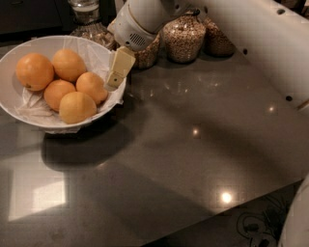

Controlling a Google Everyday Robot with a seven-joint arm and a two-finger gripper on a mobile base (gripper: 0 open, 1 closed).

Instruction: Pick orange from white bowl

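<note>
The white bowl (10, 102) stands at the left of the dark counter, lined with crumpled white paper. It holds several fruits. The orange (34, 71), the largest and deepest in colour, lies at the bowl's far left with a small dark dimple low on it. A paler yellow-orange fruit (77, 107) lies at the front, and smaller oranges (91, 86) lie between. My gripper (112, 83) hangs from the white arm over the bowl's right rim, close to the rightmost small orange and well to the right of the orange. It holds nothing that I can see.
Glass jars of grain (182, 37) stand in a row behind the bowl and arm. A glass vessel (87, 10) stands at the back. The white arm (251, 43) crosses the upper right. The counter's front edge runs diagonally at the lower right.
</note>
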